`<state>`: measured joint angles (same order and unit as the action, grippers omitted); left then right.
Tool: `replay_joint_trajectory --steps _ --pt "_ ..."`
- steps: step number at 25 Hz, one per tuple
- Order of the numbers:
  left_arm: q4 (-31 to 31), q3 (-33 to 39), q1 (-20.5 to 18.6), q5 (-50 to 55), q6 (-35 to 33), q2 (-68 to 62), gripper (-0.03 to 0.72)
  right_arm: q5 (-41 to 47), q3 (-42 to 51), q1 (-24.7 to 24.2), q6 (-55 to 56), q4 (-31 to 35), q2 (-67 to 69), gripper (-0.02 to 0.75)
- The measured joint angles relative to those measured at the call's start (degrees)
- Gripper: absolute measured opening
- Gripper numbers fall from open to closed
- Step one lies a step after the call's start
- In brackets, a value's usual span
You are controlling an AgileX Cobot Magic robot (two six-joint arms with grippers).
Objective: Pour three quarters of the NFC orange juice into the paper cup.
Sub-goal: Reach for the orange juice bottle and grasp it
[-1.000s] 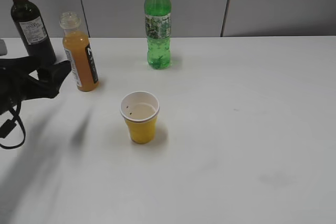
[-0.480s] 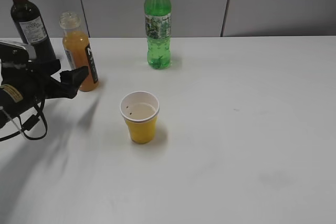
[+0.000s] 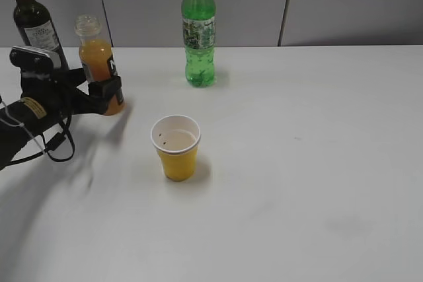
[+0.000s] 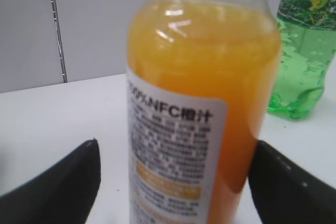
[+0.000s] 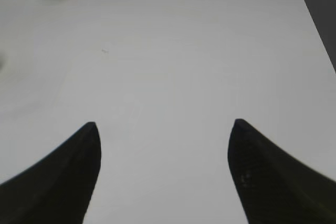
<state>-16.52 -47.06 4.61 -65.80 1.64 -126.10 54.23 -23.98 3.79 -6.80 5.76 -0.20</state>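
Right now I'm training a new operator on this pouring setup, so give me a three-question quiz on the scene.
1. True or false: the left pincer has its fingers on either side of the NFC orange juice.
2. Which bottle stands nearest the paper cup? A. the green bottle B. the NFC orange juice C. the wine bottle
3. Fill in: the right pincer is open over the bare ____.

Key: 1 true; 2 B; 3 table.

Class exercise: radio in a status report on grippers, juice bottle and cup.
Left gripper open, straddling NFC orange juice bottle, bottle upright. Right gripper open, empty. Paper cup unobstructed.
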Motion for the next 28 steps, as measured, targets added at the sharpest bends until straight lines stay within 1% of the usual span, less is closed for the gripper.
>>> replay_joint_trajectory --steps 4,9,13,19,21,23,27,28 --pt "-0.5 -4.0 0.2 1.7 1.2 -1.6 0.679 0.0 0.0 0.0 0.0 0.0 0.0 0.596" --pt "-0.4 -8.7 1.7 3.9 2.0 -4.2 0.679 0.0 0.0 0.0 0.0 0.0 0.0 0.596" --pt "0.6 -11.0 3.0 4.3 2.1 -6.1 0.679 0.0 0.0 0.0 0.0 0.0 0.0 0.596" --pt "2.3 -12.2 3.2 4.6 2.2 -7.8 0.67 0.0 0.0 0.0 0.0 0.0 0.0 0.596" --pt "2.4 -12.2 3.2 4.5 2.2 -7.9 0.652 0.0 0.0 0.0 0.0 0.0 0.0 0.596" --pt "2.5 -12.2 3.2 3.8 2.2 -7.9 0.618 0.0 0.0 0.0 0.0 0.0 0.0 0.596" --pt "2.5 -12.2 3.2 1.6 2.2 -8.0 0.519 0.0 0.0 0.0 0.0 0.0 0.0 0.596" --pt "2.5 -12.2 3.2 1.1 2.2 -8.0 0.485 0.0 0.0 0.0 0.0 0.0 0.0 0.596"
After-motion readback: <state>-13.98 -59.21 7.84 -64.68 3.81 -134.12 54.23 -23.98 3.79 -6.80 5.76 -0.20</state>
